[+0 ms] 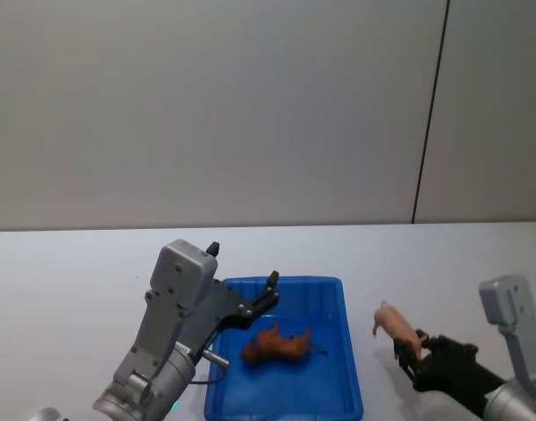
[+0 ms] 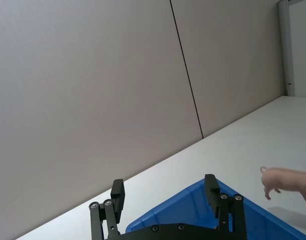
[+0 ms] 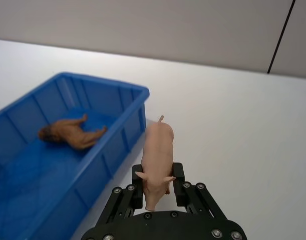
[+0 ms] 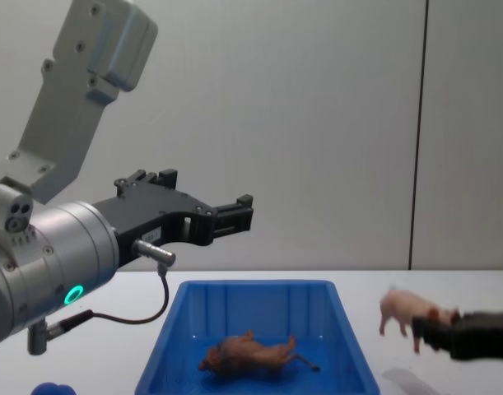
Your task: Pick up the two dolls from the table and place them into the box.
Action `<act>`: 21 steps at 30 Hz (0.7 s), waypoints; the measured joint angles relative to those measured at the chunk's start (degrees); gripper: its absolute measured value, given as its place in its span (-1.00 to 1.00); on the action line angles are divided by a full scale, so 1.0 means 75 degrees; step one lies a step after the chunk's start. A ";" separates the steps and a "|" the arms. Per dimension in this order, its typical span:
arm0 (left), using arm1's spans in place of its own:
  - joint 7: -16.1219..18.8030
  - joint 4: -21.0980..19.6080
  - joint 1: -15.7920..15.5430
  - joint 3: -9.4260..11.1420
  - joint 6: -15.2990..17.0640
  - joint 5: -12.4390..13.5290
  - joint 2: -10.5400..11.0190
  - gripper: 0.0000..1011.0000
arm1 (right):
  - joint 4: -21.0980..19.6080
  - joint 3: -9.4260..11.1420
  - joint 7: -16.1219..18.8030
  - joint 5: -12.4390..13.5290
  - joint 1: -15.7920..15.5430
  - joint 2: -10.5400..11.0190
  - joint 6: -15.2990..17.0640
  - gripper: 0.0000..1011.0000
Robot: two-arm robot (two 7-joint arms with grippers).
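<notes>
Right wrist view gives me the right pincer (image 3: 158,175) clamped on the pink pig (image 3: 157,150), held above the table (image 3: 233,125), with the blue bin (image 3: 137,92) just to its left. My left pincer (image 1: 243,266) hangs spread apart above that bin, the lion (image 1: 276,344) lying on its side below it

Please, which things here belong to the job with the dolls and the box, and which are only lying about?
Of the job: lion, lying in the blue box; pig, held over the table by the right tool; left tool, open, raised near the box.
Only background: grey wall; its dark seam.
</notes>
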 joint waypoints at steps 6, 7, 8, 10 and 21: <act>0.0000 0.0000 0.0000 0.0000 0.0001 0.0000 0.0000 0.98 | -0.0245 0.0006 0.0073 -0.0118 0.0132 -0.0043 -0.0210 -0.34; 0.0000 0.0000 0.0000 0.0000 0.0000 0.0000 0.0000 0.98 | -0.0295 0.0005 0.0139 -0.0145 0.0182 -0.0061 -0.0244 -0.34; 0.0000 0.0000 0.0000 0.0000 0.0000 0.0000 0.0000 0.98 | -0.0324 0.0001 0.0173 -0.0157 0.0218 -0.0077 -0.0255 -0.34; 0.0000 0.0000 0.0000 0.0000 0.0000 0.0000 0.0000 0.98 | -0.0372 -0.0016 0.0287 -0.0190 0.0305 -0.0120 -0.0271 -0.34; 0.0000 0.0000 0.0000 0.0000 0.0000 0.0000 0.0000 0.98 | -0.0236 -0.0211 0.1022 -0.0388 0.0882 -0.0478 0.0062 -0.34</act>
